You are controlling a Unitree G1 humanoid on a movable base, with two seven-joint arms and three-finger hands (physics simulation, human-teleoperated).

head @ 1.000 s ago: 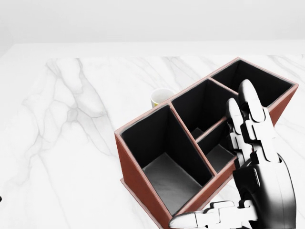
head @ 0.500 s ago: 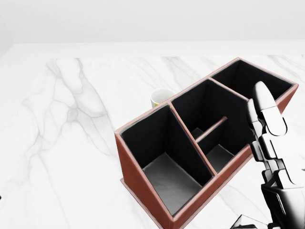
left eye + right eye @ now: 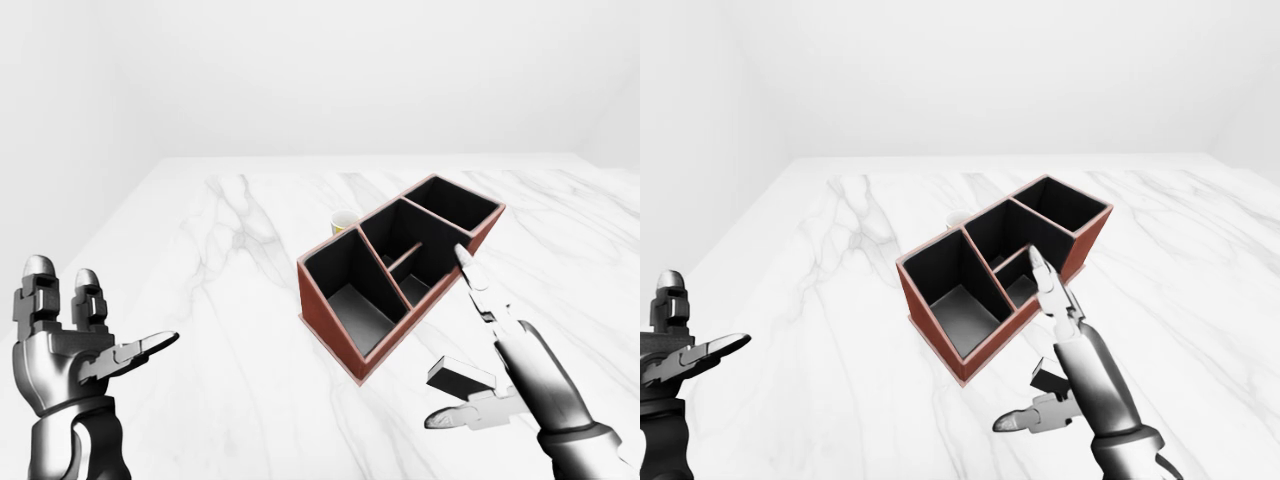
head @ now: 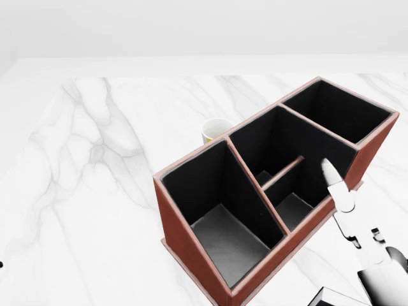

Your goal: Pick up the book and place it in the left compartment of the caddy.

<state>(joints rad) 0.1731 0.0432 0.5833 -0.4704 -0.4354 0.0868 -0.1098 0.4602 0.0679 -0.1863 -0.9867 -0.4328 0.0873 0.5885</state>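
Book [image 3: 462, 376]: dark slab with a pale edge, standing on its edge on the marble table [image 3: 220, 330] just below and right of the caddy [image 3: 400, 270]; long axis runs left to right, slightly down toward the right.
Left-eye view shows most of the book; head view only a corner; right-eye view hides most behind the right hand [image 3: 490, 385].
Right hand: fingers spread, over the book, not closed on it.
Left hand [image 3: 75, 345]: open, well left of the caddy.
Caddy: reddish-brown, black inside, empty left compartment.
Yellow cup [image 4: 217, 131]: just behind the caddy.
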